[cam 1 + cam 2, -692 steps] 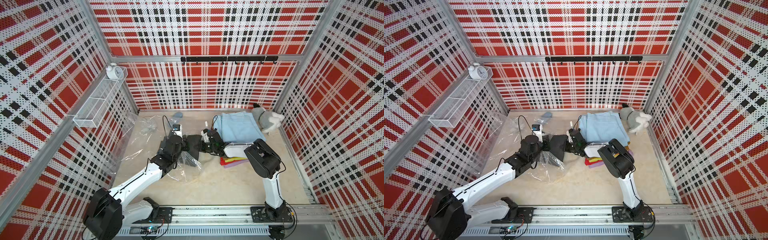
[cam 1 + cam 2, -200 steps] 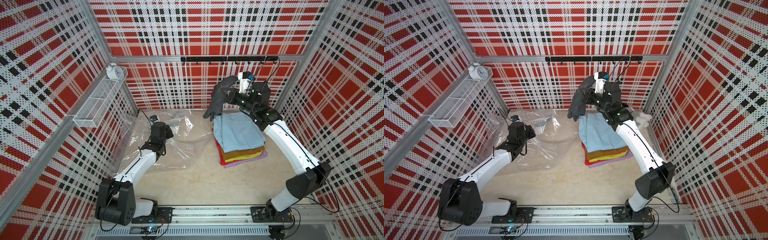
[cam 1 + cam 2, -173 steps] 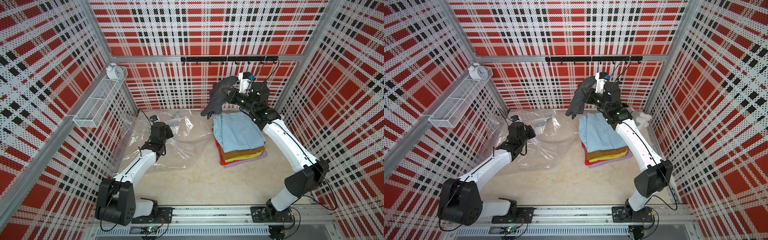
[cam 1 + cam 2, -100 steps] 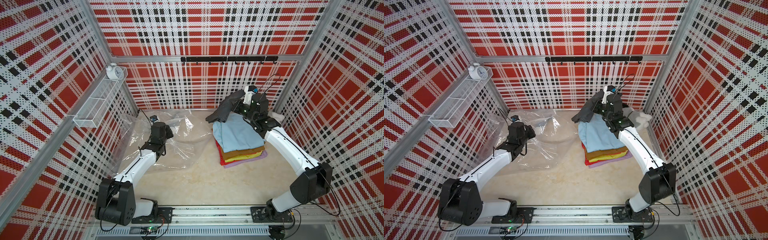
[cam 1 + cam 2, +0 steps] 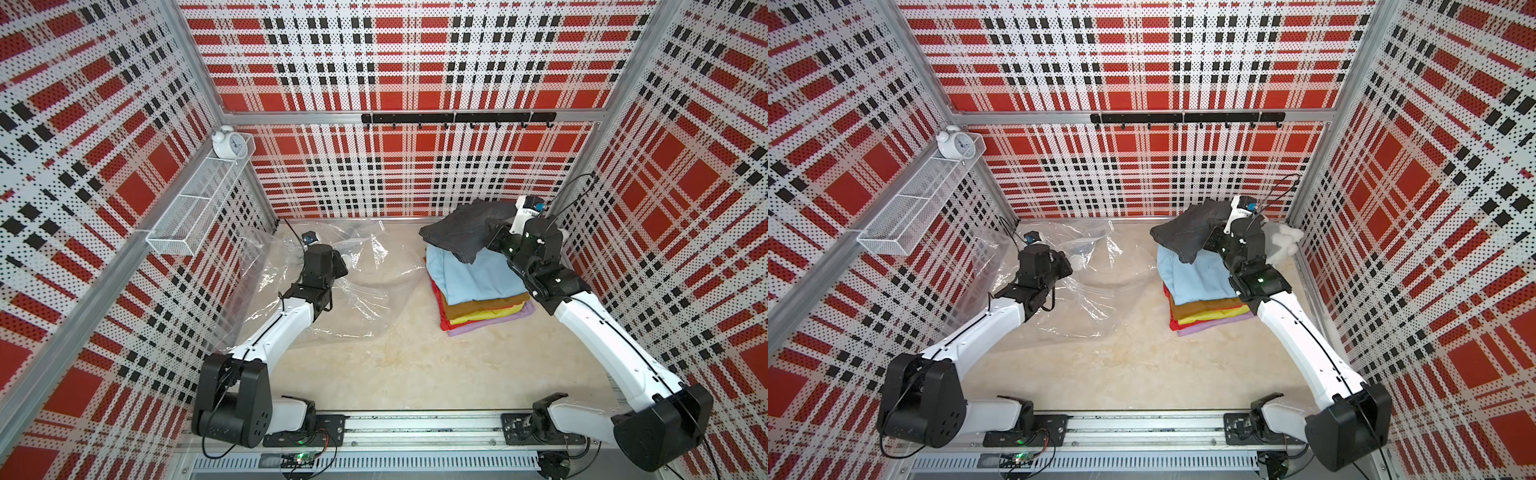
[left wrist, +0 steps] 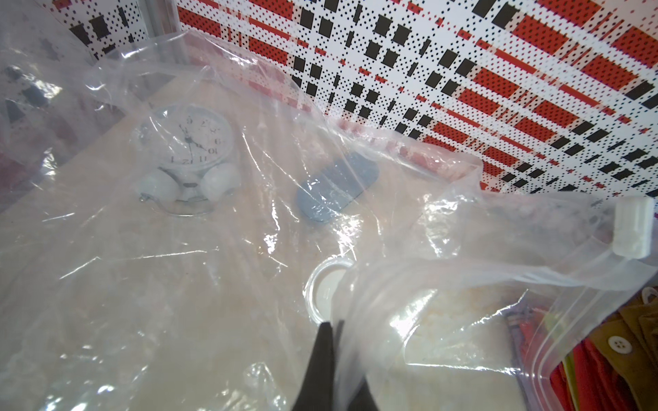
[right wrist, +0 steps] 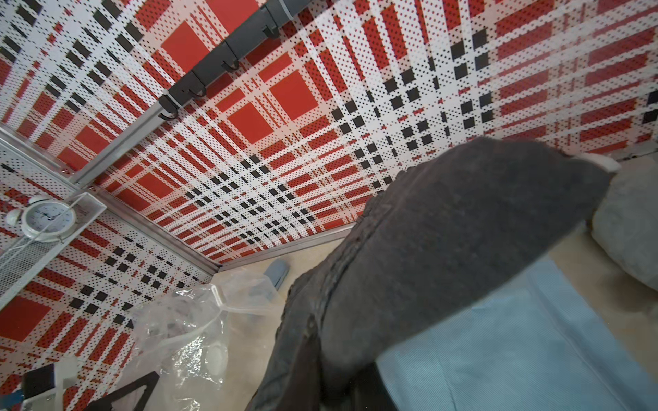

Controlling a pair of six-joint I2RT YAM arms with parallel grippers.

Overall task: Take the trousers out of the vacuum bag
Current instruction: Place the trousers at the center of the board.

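Denim trousers point(image 5: 455, 237), dark grey, I judge soft, floppy and fairly heavy, best held by a thick folded edge, as my right gripper point(image 5: 494, 241) clamps them over the outside stack point(image 5: 473, 282); left gripper point(image 6: 331, 327) pinched tight on slippery vacuum bag point(image 5: 361, 266) film.
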